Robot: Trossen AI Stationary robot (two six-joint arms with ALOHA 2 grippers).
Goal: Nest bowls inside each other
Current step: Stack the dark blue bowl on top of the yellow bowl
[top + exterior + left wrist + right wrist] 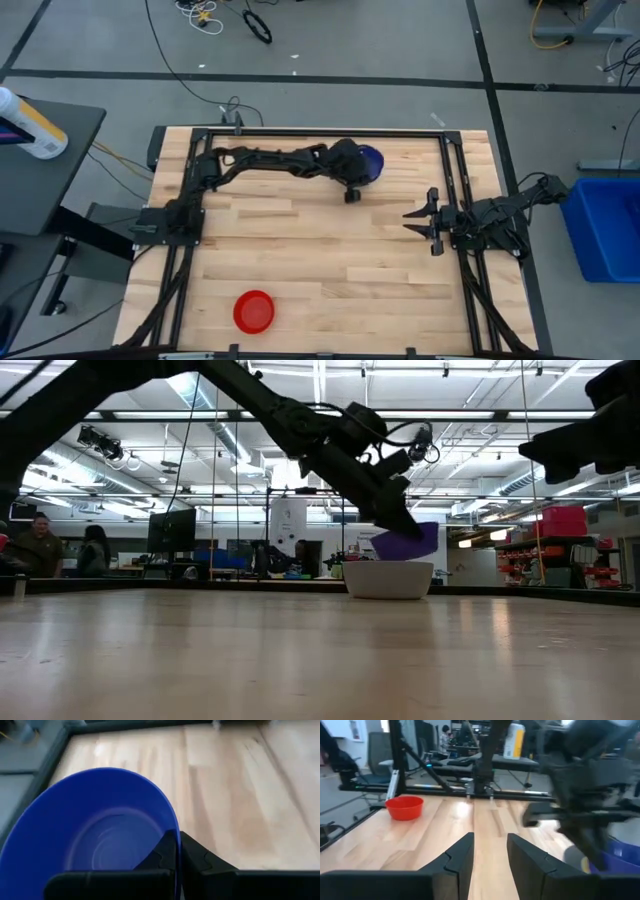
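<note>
A dark blue bowl (100, 835) hangs tilted in my left gripper (177, 845), which is shut on it over the table's far middle (358, 172). In the low view this bowl (408, 543) sits right above a grey bowl (388, 578) that rests with its base on the table; whether the two touch, I cannot tell. A red bowl (254, 312) stands upright near the front left and also shows in the right wrist view (405, 807). My right gripper (418, 222) waits open at the right side, holding nothing (490, 855). My left gripper pinches the dark blue bowl's rim (174, 826), one finger (162, 855) inside the bowl and the other (202, 860) outside its wall. The fingers slant downward from the table's left. The bowl is tilted and lifted off the table, over the grey bowl.
Black frame rails (455, 180) run along the table's left and right sides. A blue bin (605, 228) stands off the table's right edge, and a bottle (30, 125) stands on a side table at the left. Bare wood lies across the table's middle and front right.
</note>
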